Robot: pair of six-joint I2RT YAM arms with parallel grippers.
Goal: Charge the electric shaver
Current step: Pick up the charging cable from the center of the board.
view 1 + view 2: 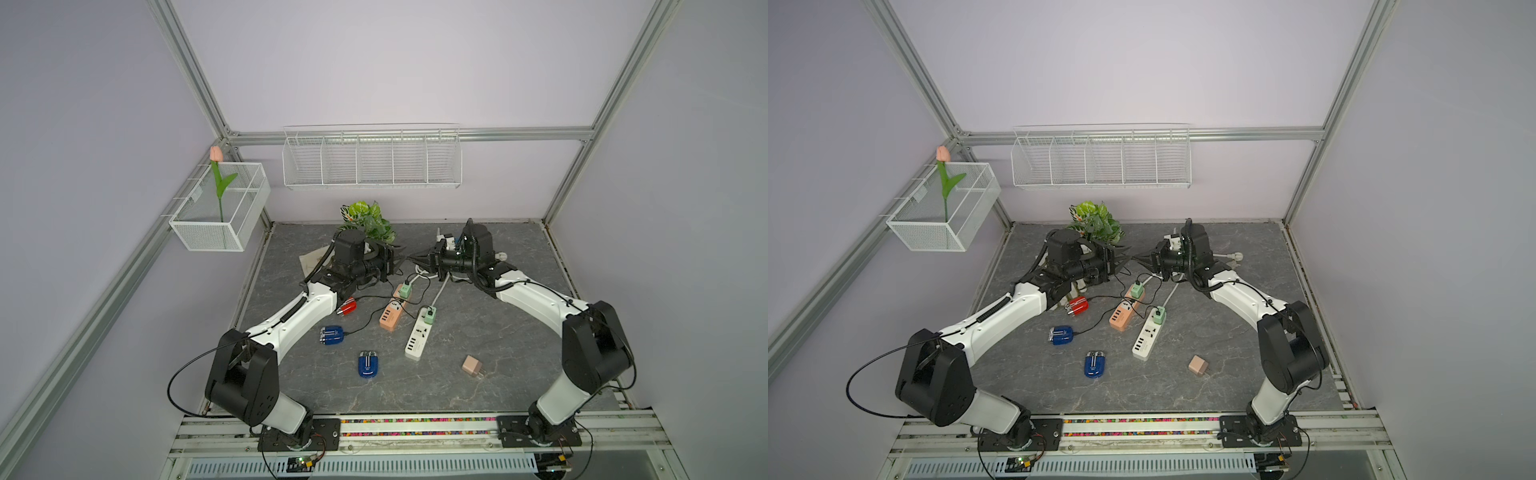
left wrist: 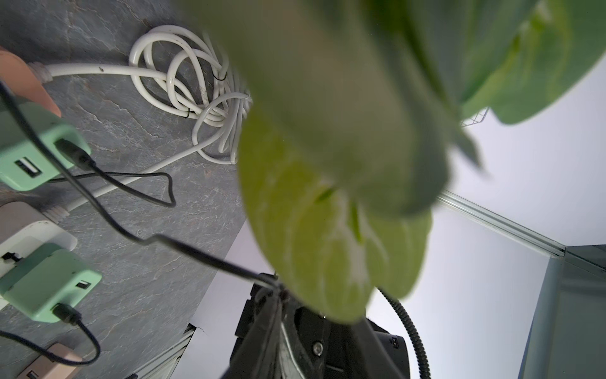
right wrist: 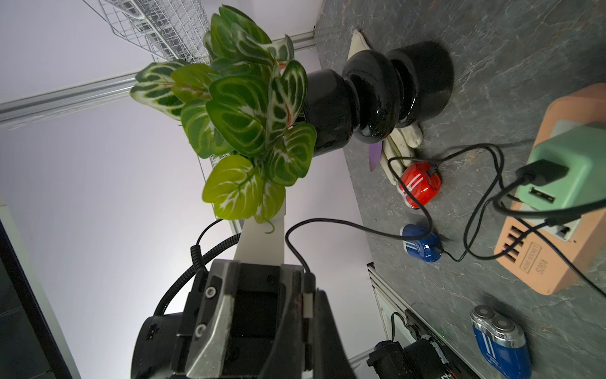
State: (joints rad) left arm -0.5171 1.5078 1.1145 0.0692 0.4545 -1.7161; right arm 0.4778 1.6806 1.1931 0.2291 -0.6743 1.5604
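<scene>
At twelve o'clock, right gripper (image 1: pixel 417 260): I read jaws pinched on black cable (image 2: pixel 196 251).
Opposite, left gripper (image 1: pixel 401 259): jaws partly apart, nothing clamped.

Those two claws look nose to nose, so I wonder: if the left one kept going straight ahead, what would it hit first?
Most likely the right gripper: it points back at the left gripper, nearly tip to tip, pinching a black cable. Depth is unclear from above, so it might slip past.
</scene>
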